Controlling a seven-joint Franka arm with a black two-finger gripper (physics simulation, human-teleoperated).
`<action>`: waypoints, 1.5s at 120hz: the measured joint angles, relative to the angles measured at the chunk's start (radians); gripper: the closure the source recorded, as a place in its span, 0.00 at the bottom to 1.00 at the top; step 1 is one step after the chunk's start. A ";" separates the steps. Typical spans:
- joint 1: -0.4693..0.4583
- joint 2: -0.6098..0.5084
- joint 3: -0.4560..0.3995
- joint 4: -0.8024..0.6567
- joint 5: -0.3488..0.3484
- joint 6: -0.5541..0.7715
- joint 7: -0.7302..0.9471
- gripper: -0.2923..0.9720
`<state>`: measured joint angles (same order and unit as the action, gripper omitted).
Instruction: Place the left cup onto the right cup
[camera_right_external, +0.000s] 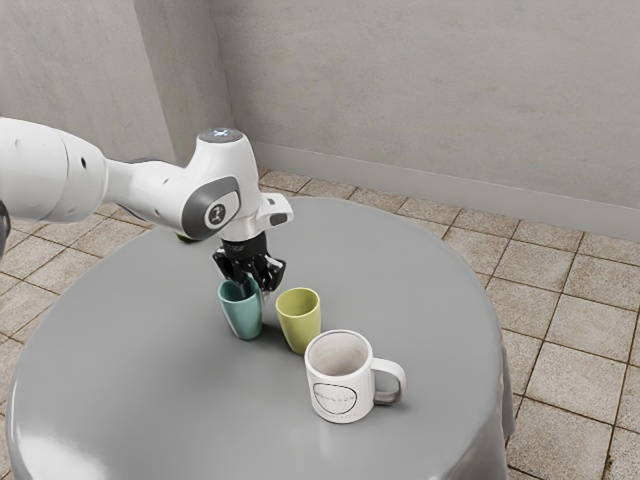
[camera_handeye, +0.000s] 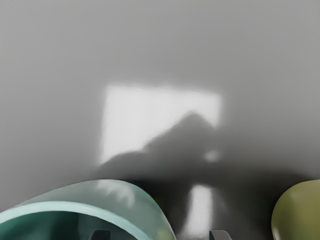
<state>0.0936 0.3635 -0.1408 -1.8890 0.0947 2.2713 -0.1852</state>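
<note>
grey table (camera_right_external: 150, 390), teal cup (camera_right_external: 241, 312), oval-marked mug (camera_right_external: 337, 388)

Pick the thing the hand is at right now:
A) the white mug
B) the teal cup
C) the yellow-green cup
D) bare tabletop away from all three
B: in the exterior view the hand is down at the rim of the teal cup, with the yellow-green cup beside it and the white mug farther off.

Teal cup (camera_right_external: 240, 312) upright, handleless; yellow-green cup (camera_right_external: 299, 320) upright just beside it, toward exterior view's right; probably not touching.
</note>
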 joint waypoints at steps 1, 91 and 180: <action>0.000 0.001 0.000 0.000 0.000 0.000 0.000 0.62; -0.003 0.010 0.000 0.002 0.013 0.016 0.003 0.84; -0.007 -0.095 -0.122 0.110 0.111 -0.169 -0.072 0.85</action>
<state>0.0867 0.2687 -0.2629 -1.7788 0.2061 2.1021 -0.2568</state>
